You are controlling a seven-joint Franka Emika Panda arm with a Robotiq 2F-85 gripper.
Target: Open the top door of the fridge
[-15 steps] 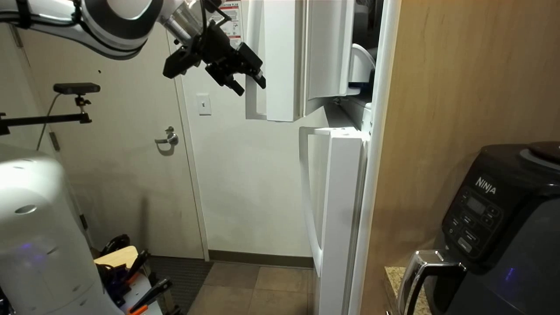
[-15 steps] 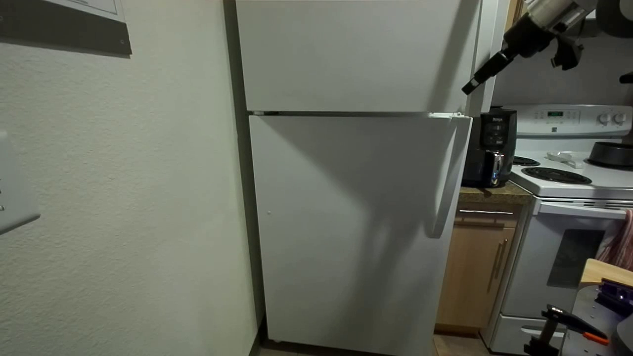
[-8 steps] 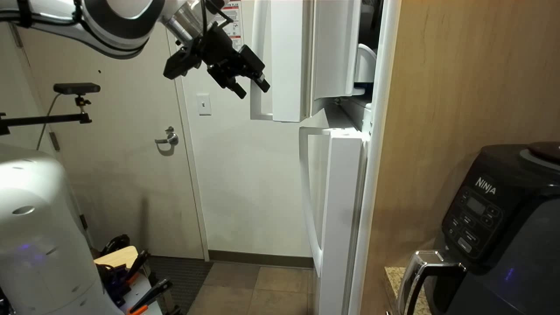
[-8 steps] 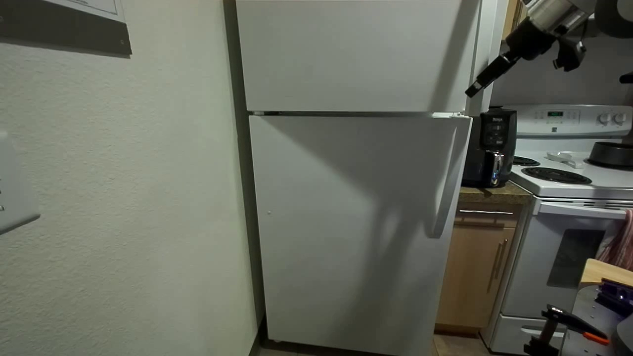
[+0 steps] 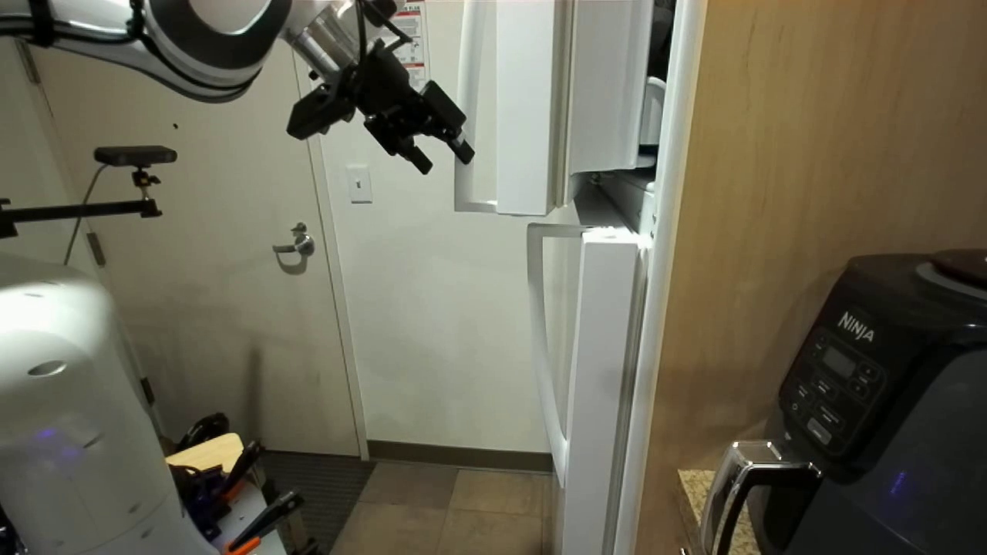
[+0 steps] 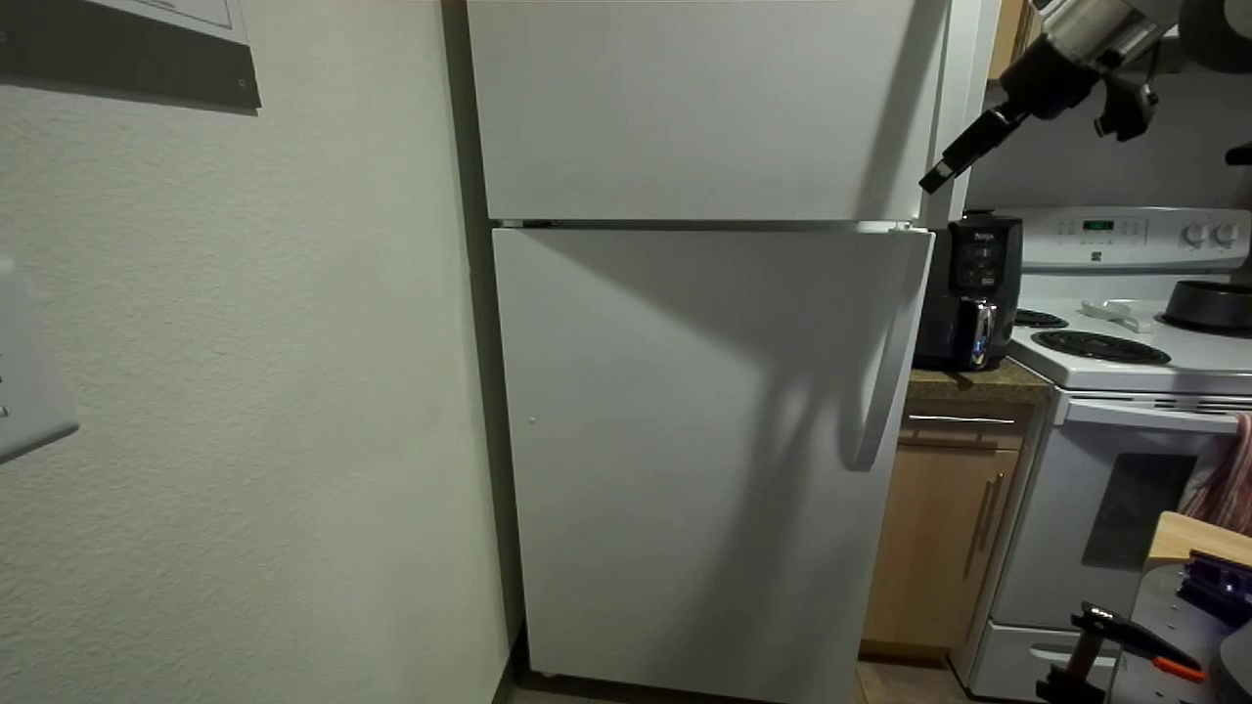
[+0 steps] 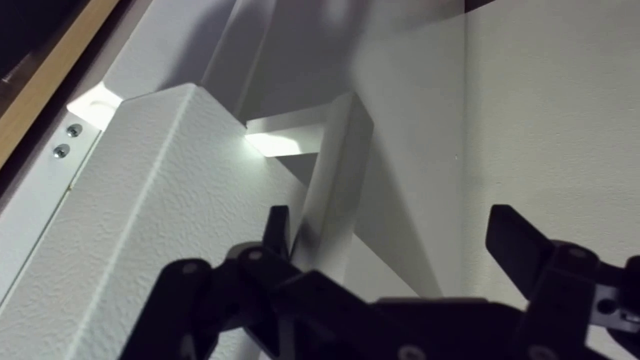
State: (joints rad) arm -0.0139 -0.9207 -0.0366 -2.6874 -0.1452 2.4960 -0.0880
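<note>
The white top door (image 5: 526, 108) of the fridge (image 5: 660, 270) stands partly open in an exterior view, with its edge, inner side and a white shelf bin (image 5: 651, 116) showing. Its smooth front shows in an exterior view (image 6: 704, 108). My gripper (image 5: 443, 158) is open at the door's handle (image 5: 466, 185); one fingertip overlaps the handle bar there. It also shows by the door's free edge in an exterior view (image 6: 936, 178). In the wrist view, my gripper (image 7: 390, 217) has the handle (image 7: 337, 175) between its fingers, nearer the left one. I cannot tell whether they touch.
The lower fridge door (image 5: 597, 370) and its handle (image 5: 540, 331) are just below. A wall (image 5: 447, 331) and a white room door (image 5: 208, 293) stand behind. A black appliance (image 5: 887, 401) sits beside the fridge, and a stove (image 6: 1115, 372) beyond it.
The top door has swung right in an exterior view, toward the fridge body, so its opening is narrower. My gripper has moved slightly right and down and stays open.
</note>
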